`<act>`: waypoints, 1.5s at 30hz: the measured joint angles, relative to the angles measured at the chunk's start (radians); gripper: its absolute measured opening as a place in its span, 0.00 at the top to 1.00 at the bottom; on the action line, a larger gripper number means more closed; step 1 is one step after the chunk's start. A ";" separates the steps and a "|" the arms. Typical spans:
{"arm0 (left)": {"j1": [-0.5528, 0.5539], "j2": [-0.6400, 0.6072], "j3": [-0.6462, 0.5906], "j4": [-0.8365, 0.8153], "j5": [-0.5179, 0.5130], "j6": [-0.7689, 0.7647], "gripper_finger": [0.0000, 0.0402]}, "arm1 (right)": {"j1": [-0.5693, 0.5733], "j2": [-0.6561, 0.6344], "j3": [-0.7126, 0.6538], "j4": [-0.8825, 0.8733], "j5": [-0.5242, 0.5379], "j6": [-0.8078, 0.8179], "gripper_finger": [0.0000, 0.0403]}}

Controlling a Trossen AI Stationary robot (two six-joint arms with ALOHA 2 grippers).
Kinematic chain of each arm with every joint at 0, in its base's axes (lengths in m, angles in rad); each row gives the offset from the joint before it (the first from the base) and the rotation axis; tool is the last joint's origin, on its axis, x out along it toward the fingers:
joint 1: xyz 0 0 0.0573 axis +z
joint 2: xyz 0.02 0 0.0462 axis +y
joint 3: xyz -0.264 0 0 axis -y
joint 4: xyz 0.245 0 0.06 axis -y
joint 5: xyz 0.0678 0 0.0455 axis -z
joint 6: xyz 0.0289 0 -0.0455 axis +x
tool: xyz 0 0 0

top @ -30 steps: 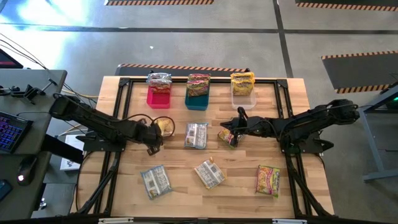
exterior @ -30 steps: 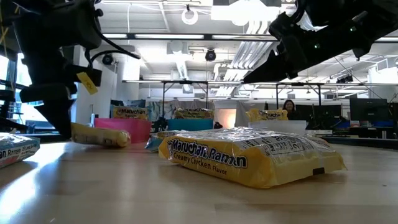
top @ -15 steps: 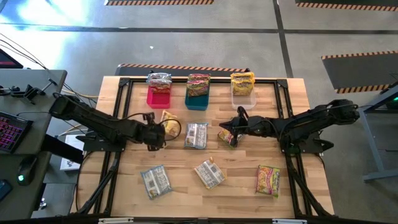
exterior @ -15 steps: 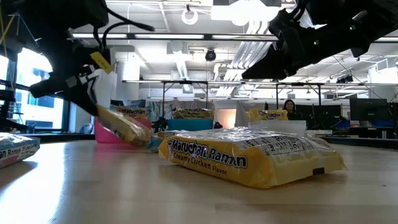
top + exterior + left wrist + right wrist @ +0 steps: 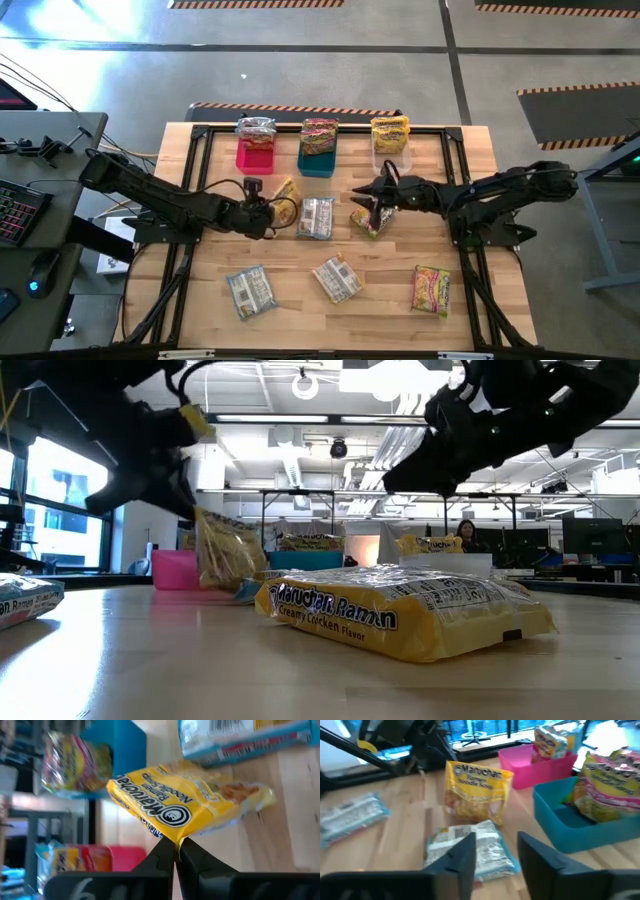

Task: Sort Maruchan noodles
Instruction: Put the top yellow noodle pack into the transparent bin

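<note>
Left end effector (image 5: 268,213): clenched on yellow Maruchan packet (image 5: 284,193), crinkly, hanging upright from its pinched edge.
Right end effector (image 5: 376,196): fingers parted, released.

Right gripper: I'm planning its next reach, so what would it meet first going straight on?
Probably the yellow packet hanging ahead of the open right gripper; the silvery grey packet lies nearer but lower. Depth is uncertain.

Pink bin (image 5: 254,157), blue bin (image 5: 317,160) & clear bin (image 5: 391,160) line wooden table (image 5: 470,180) at 12 o'clock; keyboard (image 5: 14,208) sits off-table at 9 o'clock.
</note>
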 joint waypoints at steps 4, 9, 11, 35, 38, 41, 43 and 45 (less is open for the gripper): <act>0.000 0.000 0.000 0.094 -0.043 0.120 1.00 | -0.033 0.000 0.042 -0.027 -0.109 0.003 0.54; 0.001 0.000 0.000 0.212 -0.071 0.258 1.00 | -0.074 0.011 0.109 -0.041 -0.210 -0.045 0.40; 0.001 0.000 0.000 0.252 -0.072 0.286 1.00 | -0.089 0.032 0.141 -0.052 -0.250 -0.062 0.37; -0.001 -0.001 0.000 0.501 0.016 0.383 1.00 | -0.176 0.547 0.868 -0.676 -0.457 -0.589 0.34; 0.000 -0.001 0.000 0.503 0.015 0.385 1.00 | -0.192 0.554 0.895 -0.681 -0.578 -0.596 0.34; -0.001 -0.001 0.000 0.529 0.016 0.392 1.00 | -0.202 0.554 0.898 -0.682 -0.678 -0.597 0.34; 0.000 -0.001 0.000 0.544 0.025 0.406 1.00 | -0.207 0.554 0.898 -0.681 -0.698 -0.601 0.34; -0.001 -0.001 0.000 0.561 0.032 0.415 1.00 | -0.207 0.560 0.899 -0.675 -0.700 -0.617 0.34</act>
